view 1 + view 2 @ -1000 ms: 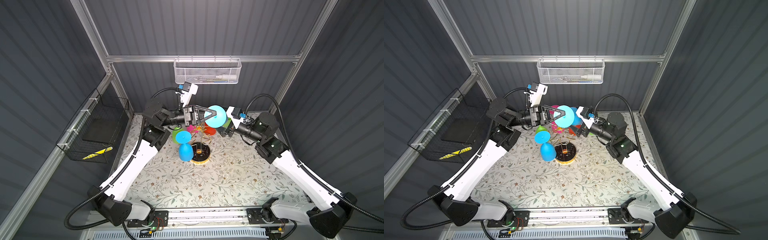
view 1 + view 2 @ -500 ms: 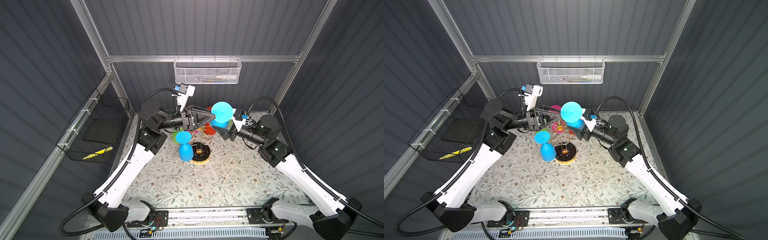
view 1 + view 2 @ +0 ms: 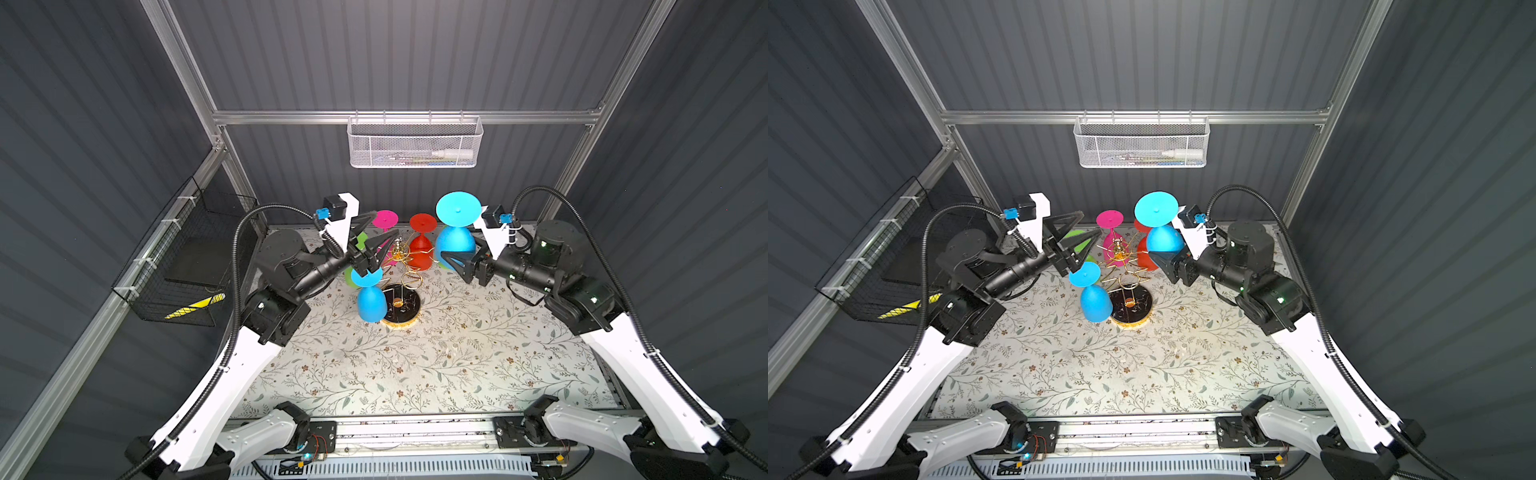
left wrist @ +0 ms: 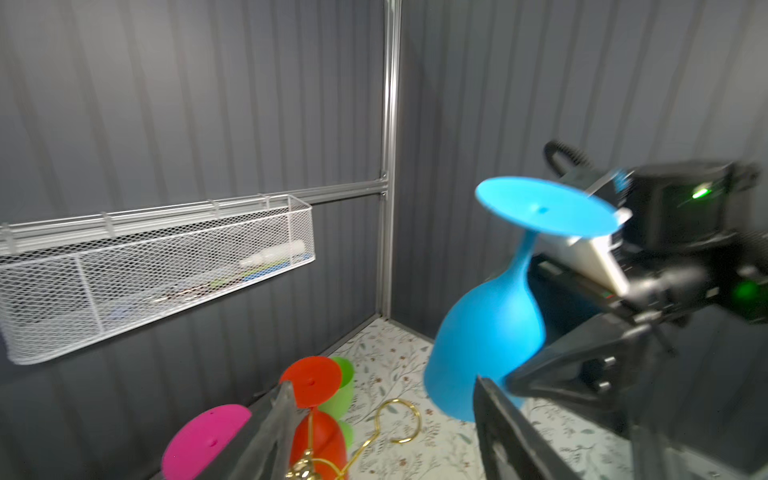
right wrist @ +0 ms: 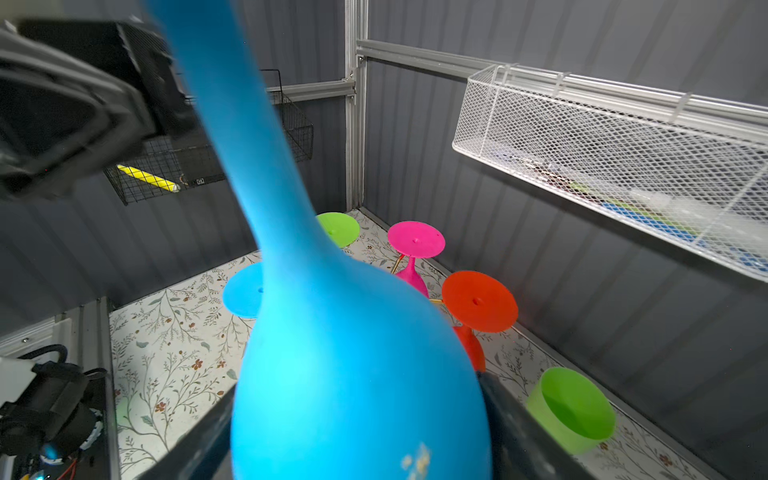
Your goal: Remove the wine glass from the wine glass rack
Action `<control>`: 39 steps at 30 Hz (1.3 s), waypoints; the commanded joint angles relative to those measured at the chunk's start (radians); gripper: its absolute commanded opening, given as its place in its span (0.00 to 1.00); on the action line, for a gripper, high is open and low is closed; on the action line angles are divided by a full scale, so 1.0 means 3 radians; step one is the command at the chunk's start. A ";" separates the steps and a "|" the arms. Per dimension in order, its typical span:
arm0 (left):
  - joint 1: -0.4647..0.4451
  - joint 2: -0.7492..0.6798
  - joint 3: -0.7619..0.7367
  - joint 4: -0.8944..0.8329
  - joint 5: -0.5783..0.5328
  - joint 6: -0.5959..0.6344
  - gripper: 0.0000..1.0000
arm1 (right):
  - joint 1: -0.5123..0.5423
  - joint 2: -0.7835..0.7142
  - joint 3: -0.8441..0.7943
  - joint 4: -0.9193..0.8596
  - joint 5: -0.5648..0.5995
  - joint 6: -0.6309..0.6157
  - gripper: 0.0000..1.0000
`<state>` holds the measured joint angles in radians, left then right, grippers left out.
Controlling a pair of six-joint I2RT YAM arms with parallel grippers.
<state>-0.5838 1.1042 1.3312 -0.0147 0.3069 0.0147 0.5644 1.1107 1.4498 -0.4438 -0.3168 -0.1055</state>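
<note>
Wine glass (image 3: 456, 243) sat clamped in right gripper (image 5: 357, 453); left gripper (image 4: 382, 395) gaped empty; smooth bowl might slip or clip the wine glass rack (image 3: 409, 297).

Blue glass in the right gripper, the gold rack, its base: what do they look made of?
Blue wine glass: likely moulded plastic; opaque, matte, centre dimple on the foot.
Wine glass rack: thin metal wire, shiny gold finish.
Base: glossy black with pale streaks, gold rim; stone or imitation, cannot tell.
</note>
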 commanded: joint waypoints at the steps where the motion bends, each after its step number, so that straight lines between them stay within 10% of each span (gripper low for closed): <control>1: -0.0022 0.0092 -0.0053 0.0088 -0.0144 0.0949 0.67 | 0.0031 0.0127 0.0267 -0.0676 0.0111 0.0156 0.59; 11: -0.0028 0.0211 -0.0125 0.0477 0.0264 0.1827 0.62 | 0.0098 0.0415 0.0621 -0.1215 0.0146 0.0241 0.57; 39: -0.0109 0.0373 -0.0100 0.0646 0.0503 0.2032 0.36 | 0.0464 0.0946 0.0981 -0.1537 -0.0010 0.0331 0.54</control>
<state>-0.6083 1.2179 1.2716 0.1734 0.4461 0.6147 0.6922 1.3853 1.7145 -0.8917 -0.2928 -0.0189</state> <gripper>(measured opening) 0.377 0.741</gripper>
